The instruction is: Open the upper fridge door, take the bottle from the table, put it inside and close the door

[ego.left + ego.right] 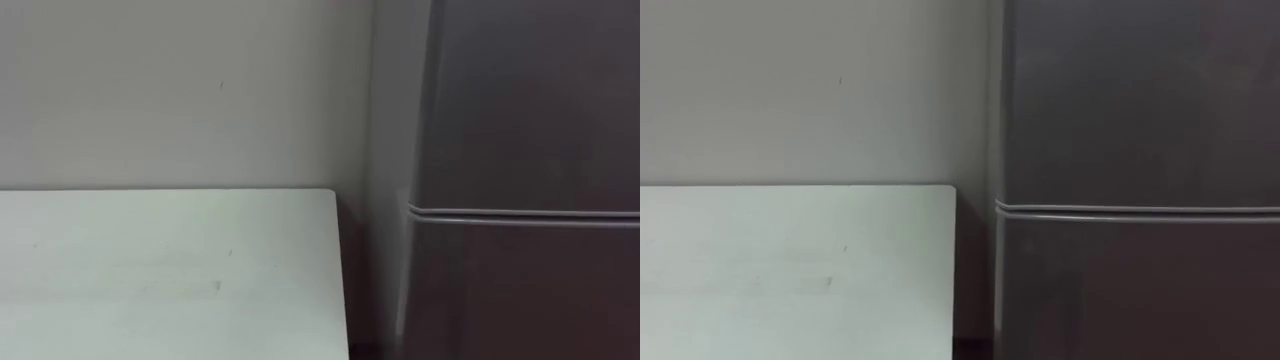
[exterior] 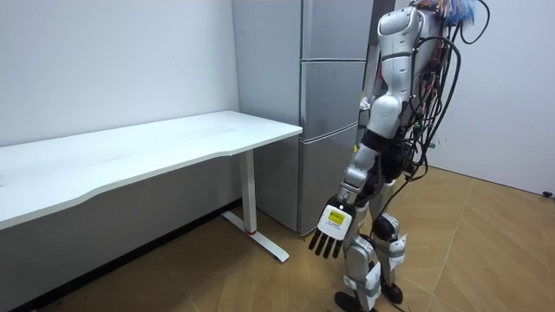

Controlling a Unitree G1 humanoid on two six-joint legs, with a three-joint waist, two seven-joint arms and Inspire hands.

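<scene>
While the fridge is shut, the robot stands before it.
Table (image 1: 170, 270) left, fridge (image 1: 520, 120) right; the left hand (image 2: 332, 227) hangs straight-fingered, empty. Where the bottle is cannot be told; probably smooth, slippery, best circled at mid-body.

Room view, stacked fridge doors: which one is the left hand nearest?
The bottom door. The left hand hangs with fingers pointing down in front of its lower part, well below the middle door and the top door.
</scene>
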